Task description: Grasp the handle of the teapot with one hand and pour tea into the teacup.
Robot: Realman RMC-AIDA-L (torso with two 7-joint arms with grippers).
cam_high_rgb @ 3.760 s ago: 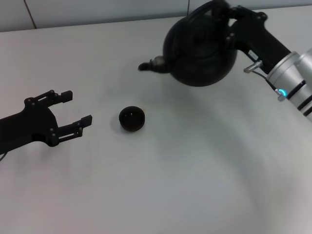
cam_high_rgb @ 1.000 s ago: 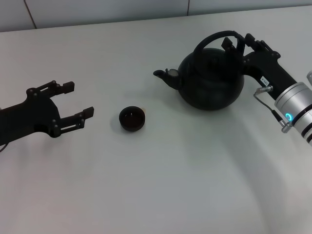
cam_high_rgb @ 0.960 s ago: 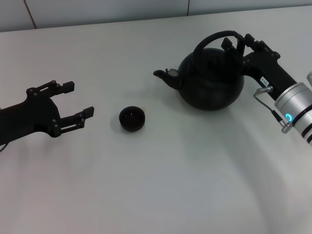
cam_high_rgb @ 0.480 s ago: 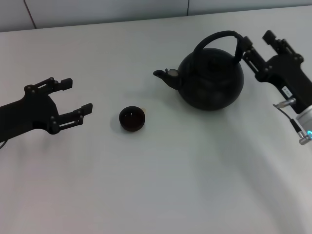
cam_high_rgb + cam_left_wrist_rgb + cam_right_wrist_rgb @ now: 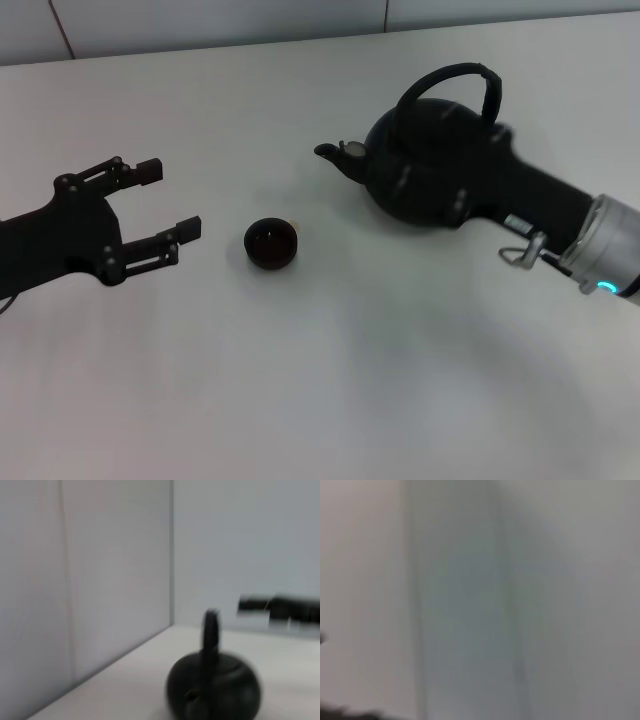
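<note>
Teapot (image 5: 430,180) work falls to the right end effector (image 5: 440,185), which crosses in front of the pot's body; its fingers are apart. The handle (image 5: 447,84) arches free above, ungripped. The pot stands upright on the counter (image 5: 350,380), spout toward the teacup (image 5: 270,243). The left end effector (image 5: 155,215) hovers spread, well apart from the cup.

— The teapot (image 5: 430,170): matt black, faintly sheened, like cast metal?

— Yes; its handle (image 5: 452,78) looks smooth here. The worktop (image 5: 330,380) is plain matt white (no grain), and the teacup (image 5: 271,243) glossy-dark inside.
</note>
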